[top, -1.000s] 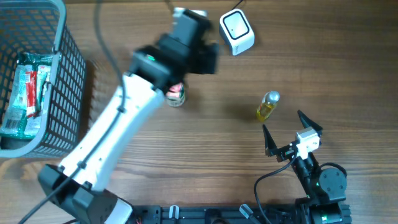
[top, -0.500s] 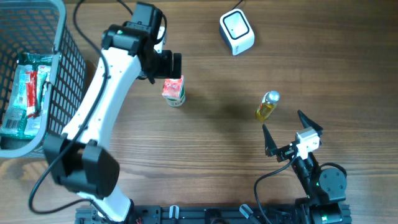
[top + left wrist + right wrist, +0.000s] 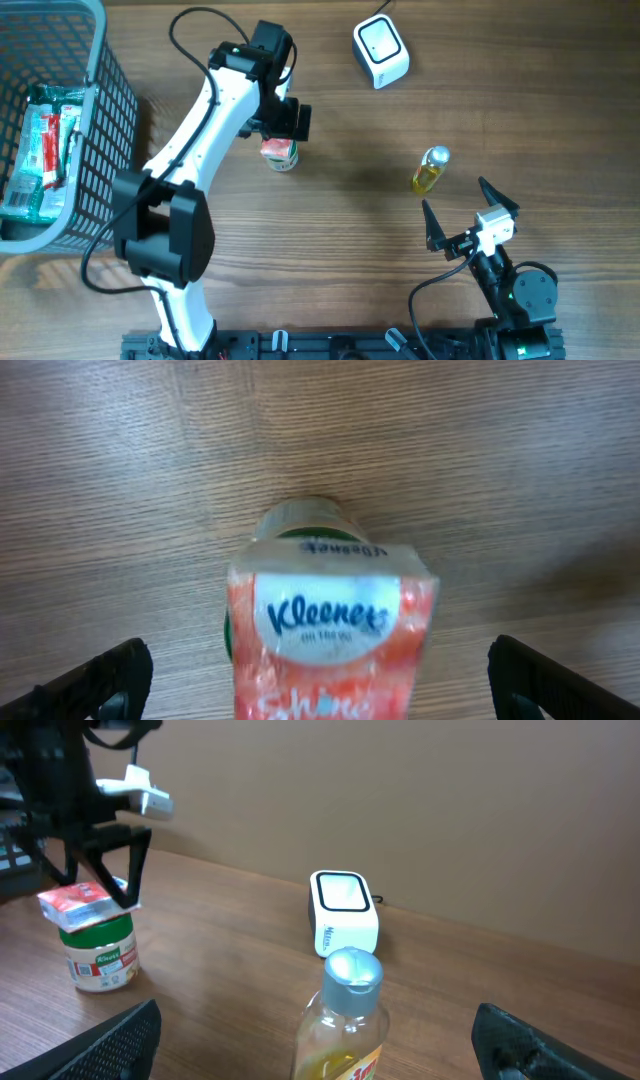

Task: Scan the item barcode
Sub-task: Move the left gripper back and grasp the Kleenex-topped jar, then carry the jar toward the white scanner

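Red-white soft Kleenex tissue pack (image 3: 325, 625) sits atop green-lidded white jar (image 3: 98, 955). My left hand (image 3: 278, 125) above jar, spread wide, empty; right hand (image 3: 455, 195) open and empty too, but near the bottle. I fear off-centre closing pushes pack off or topples jar, well apart from white box scanner (image 3: 381, 52).

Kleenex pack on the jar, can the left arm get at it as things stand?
Probably yes. The left tool hangs open directly above the Kleenex pack, straddling it, with nothing in between. The pack only rests on the jar.
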Available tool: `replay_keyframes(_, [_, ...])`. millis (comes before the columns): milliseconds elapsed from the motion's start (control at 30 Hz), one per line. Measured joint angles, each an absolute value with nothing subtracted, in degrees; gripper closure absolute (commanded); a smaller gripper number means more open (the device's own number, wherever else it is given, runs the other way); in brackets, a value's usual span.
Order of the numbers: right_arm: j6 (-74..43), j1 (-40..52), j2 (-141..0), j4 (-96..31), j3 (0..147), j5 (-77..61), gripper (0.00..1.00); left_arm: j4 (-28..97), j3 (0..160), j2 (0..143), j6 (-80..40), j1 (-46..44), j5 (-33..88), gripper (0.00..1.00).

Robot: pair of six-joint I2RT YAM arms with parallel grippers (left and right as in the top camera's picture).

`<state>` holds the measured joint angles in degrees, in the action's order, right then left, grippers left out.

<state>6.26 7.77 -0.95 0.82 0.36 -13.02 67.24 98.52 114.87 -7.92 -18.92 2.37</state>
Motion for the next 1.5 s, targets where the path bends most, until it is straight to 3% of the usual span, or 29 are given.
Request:
replay_keyframes(367, [6.3,7.8,-1.0,0.8,0.4,-13.0,0.00,63.7,95.0,116.7,-8.0,-19.0,2.5,0.01])
replay_keyframes(400, [6.3,7.8,-1.0,0.8,0.4,-13.0,0.00,63.6,94.6,116.7,-8.0,-19.0,2.5,0.08])
replay_keyframes(533, [6.3,7.7,-1.0,0.8,0.4,-13.0,0.00,63.6,94.0,116.7,-8.1,-19.0,2.9,0.16])
replay_keyframes(800, [6.3,7.8,-1.0,0.8,0.4,-13.0,0.00,61.3,92.2,116.7,-10.0,-19.0,3.6,0.20])
replay_keyframes(1100, [6.3,7.7,-1.0,0.8,0.4,-13.0,0.00,59.1,89.0,116.8,-10.9,-19.1,3.8,0.41])
replay_keyframes(1500, [6.3,7.8,-1.0,0.8,0.4,-13.0,0.00,58.6,89.0,116.8,-11.3,-25.3,4.0,0.41])
